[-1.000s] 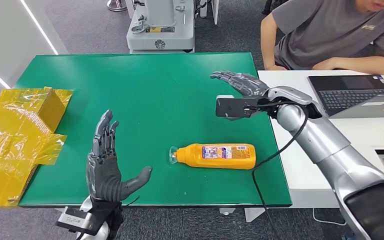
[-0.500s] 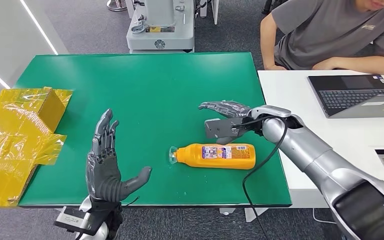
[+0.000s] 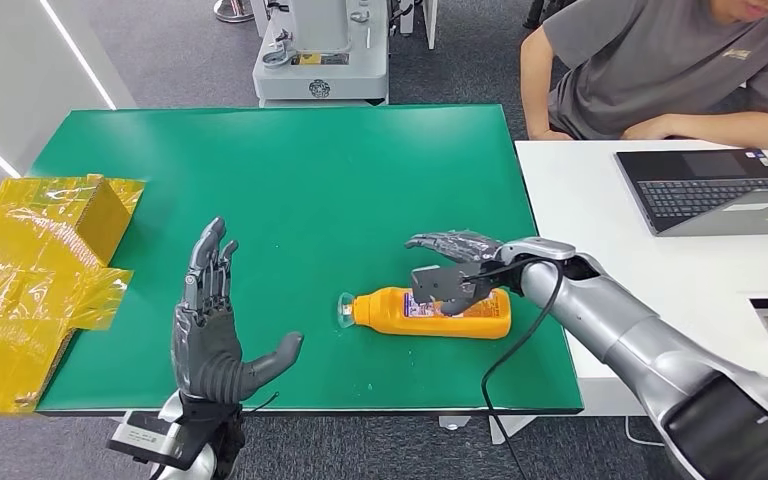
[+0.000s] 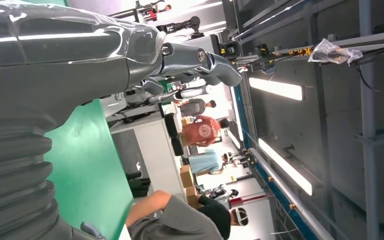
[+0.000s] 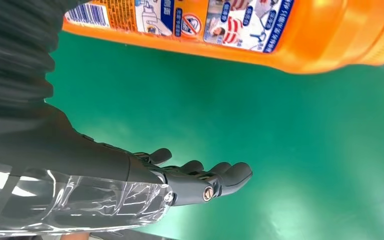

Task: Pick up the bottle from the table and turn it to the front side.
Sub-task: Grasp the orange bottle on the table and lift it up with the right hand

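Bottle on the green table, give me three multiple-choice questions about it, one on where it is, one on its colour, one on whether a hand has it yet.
1. Where is the bottle?
A. On the green table, near the front edge
B. On the white desk
C. On the yellow wrapped box

2. What colour is its body?
A. Blue
B. Orange
C. White

3. What is the state of the right hand?
A. Lifting the bottle upright
B. Open just above the lying bottle, not gripping it
C. Resting on the laptop

Answers:
1 A, it lies on its side on the green surface.
2 B, orange with a printed label.
3 B, the right wrist view shows the fingers spread apart from the bottle.
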Controlling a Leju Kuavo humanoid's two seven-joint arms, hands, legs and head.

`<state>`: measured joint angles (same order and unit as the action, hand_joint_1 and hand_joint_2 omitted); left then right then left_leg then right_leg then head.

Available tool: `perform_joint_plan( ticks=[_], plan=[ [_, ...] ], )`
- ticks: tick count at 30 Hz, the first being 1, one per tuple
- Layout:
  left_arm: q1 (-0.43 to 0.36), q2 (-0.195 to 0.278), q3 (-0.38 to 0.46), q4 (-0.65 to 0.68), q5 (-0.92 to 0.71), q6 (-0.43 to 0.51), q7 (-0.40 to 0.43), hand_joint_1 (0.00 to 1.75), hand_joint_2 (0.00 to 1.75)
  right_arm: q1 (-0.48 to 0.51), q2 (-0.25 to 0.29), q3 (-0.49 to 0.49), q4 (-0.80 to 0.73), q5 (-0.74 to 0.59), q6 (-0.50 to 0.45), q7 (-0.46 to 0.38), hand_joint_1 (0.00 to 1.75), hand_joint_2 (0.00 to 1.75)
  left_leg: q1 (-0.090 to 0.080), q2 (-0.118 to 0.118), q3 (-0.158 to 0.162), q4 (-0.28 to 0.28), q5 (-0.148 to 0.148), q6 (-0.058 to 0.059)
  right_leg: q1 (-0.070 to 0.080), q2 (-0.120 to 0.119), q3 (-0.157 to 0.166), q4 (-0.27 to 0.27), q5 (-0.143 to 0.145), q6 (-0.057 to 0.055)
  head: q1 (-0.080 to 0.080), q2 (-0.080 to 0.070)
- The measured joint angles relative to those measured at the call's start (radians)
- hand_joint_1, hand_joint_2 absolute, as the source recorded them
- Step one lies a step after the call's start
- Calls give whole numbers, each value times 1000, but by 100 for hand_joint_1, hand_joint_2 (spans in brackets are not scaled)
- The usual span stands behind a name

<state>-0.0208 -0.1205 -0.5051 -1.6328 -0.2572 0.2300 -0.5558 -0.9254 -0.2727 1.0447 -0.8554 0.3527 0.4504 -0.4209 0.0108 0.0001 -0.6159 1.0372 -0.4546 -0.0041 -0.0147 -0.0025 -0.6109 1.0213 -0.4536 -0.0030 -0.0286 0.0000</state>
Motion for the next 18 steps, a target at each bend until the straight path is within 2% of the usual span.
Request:
perform_joint_plan(
  ticks=[18],
  plan=[
    [-7, -6, 0, -1, 15, -22, 13, 0, 175, 79, -49, 15, 19, 3, -17, 50, 0, 175, 0, 0, 0, 0, 0, 0, 0, 0, 0, 0, 0, 0, 0, 0]
  ],
)
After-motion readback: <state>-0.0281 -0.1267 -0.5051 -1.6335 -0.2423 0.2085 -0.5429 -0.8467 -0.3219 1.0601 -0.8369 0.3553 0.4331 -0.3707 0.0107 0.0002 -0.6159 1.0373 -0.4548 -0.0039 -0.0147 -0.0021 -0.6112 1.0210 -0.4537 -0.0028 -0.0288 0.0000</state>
